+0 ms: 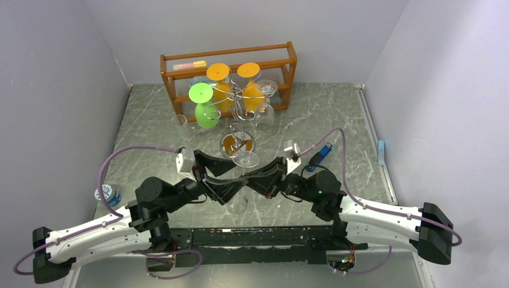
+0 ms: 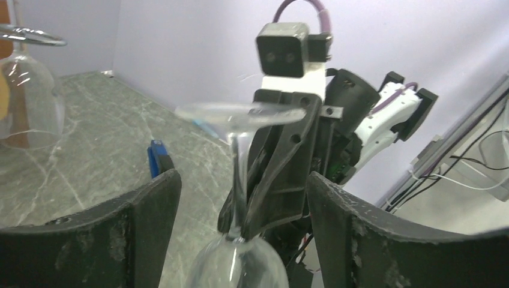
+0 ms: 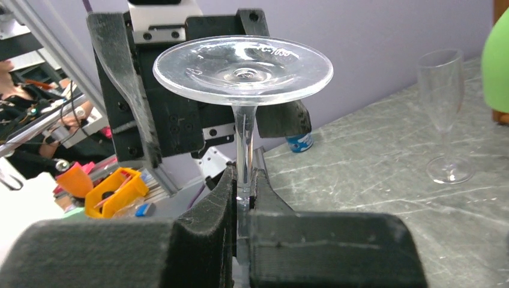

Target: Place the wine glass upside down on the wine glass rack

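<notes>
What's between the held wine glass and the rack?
Nothing visible. The wine glass, stem clamped by the right gripper, faces the rack directly; the flute stands off to the left.

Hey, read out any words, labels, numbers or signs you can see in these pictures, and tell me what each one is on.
Nothing here reads clearly.
Raised marking on the foot of the wine glass, right wrist view: too faint and blurred to read.
Print on the small blue-and-white bottle at the table's left edge: too small to read.
No other text or signs show.
</notes>
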You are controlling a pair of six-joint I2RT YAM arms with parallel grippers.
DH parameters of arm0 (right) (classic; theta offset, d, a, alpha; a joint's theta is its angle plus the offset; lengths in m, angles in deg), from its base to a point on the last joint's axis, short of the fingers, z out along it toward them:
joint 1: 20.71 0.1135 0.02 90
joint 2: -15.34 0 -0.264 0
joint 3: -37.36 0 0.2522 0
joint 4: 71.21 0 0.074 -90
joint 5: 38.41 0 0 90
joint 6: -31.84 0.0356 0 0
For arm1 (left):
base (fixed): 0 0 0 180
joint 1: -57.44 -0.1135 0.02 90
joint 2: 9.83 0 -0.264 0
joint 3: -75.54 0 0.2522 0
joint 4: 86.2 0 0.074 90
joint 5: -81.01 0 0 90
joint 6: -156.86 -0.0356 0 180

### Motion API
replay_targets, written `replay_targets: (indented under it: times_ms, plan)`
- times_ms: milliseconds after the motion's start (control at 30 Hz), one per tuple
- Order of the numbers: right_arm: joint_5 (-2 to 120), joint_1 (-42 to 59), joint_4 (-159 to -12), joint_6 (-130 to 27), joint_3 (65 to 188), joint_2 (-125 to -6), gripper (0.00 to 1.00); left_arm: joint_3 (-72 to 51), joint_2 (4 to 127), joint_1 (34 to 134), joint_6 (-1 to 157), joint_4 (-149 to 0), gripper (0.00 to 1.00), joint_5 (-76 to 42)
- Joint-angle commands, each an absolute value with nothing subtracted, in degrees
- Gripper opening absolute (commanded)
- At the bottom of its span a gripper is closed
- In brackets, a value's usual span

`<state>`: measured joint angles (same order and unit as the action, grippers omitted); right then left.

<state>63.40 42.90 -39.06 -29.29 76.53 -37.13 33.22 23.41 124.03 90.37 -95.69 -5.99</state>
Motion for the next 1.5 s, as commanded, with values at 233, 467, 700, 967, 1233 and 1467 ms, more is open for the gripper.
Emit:
replay_targets:
  times_ms: [233,467,700,967,1233,1467]
  plan:
    - [44.26,43.07,-43.15,-36.40,76.75,-30.57,0.00,28.28,20.26,124.32,87.84,-82.43,0.97,3.65]
    - [28.96,42.87,-48.70,-42.77,80.51,-31.38,0.00,24.18,17.70,124.32,91.57,-70.31,0.97,16.86]
    - [20.22,41.44,-49.29,-47.82,86.47,-38.02,0.00,20.75,17.72,124.32,96.53,-55.52,0.97,30.07]
    - [28.22,31.99,-50.84,-40.65,90.95,-44.11,0.00,20.21,18.92,124.32,98.01,-51.60,0.97,32.66]
    - [35.44,28.48,-50.95,-41.53,94.24,-49.20,0.00,19.32,20.16,124.32,98.22,-51.01,0.97,34.02]
    - [39.78,26.56,-52.33,-39.32,97.82,-54.63,0.00,18.71,20.80,124.32,98.33,-51.50,0.97,33.57]
